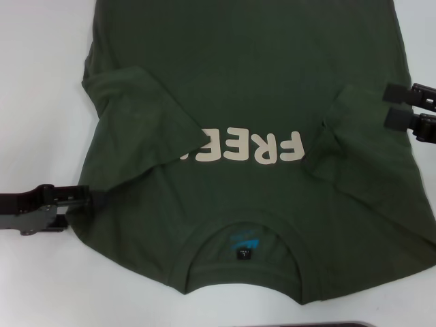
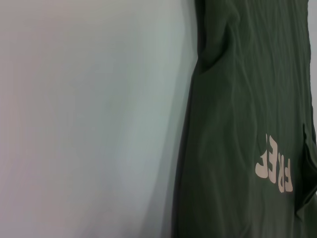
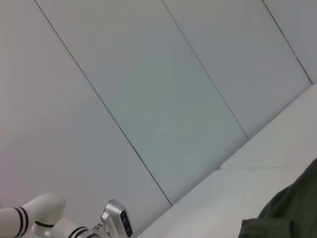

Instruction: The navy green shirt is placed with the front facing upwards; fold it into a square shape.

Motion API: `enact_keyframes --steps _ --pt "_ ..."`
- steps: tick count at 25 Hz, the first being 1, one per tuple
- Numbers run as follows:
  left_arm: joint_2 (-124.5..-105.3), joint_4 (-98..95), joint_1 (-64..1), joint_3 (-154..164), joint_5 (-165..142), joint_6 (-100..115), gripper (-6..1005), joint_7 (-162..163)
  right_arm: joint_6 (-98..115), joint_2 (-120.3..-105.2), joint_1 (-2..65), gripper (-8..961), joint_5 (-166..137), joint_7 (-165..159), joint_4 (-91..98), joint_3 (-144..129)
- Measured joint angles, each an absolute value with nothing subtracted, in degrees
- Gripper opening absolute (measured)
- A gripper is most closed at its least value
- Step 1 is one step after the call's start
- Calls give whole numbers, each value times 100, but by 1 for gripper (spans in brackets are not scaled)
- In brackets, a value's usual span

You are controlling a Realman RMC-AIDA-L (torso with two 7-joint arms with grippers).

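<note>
On the white table (image 1: 41,82) the navy green shirt (image 1: 259,82) lies flat, collar nearest the robot. Left of its "FREE!" lettering (image 1: 248,146), the left gripper (image 1: 92,197) meets the shoulder edge; it is open, not pinching cloth. Right of the lettering, the right gripper (image 1: 387,105) stands spread, empty, beside the folded sleeve. Being soft, light cotton, the shirt probably wants gripping at seams.

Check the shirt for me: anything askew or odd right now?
Yes. The shirt has both sleeves folded inward, and the left sleeve covers the end of the FREE! lettering. The left gripper is at the shirt's edge near the shoulder; the right gripper is by the other sleeve.
</note>
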State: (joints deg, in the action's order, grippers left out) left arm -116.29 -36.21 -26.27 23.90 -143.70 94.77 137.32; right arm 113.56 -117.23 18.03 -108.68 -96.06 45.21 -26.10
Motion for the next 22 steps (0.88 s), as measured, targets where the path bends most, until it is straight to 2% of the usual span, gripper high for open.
enact_keyframes --steps 7,12,22 --pt "-11637 -3693 -2651 2516 -14385 9393 824 13676 11355 -11724 1781 946 -10863 -9606 4505 -2610" --pt "-11630 -3724 -2656 2594 -14395 9414 655 13649 11353 -11724 1771 947 -10846 -9606 4487 -2611" --pt "-11600 -3752 -2649 2633 -14394 9511 221 13558 11340 -11672 1761 946 -10986 -9924 4493 -2629"
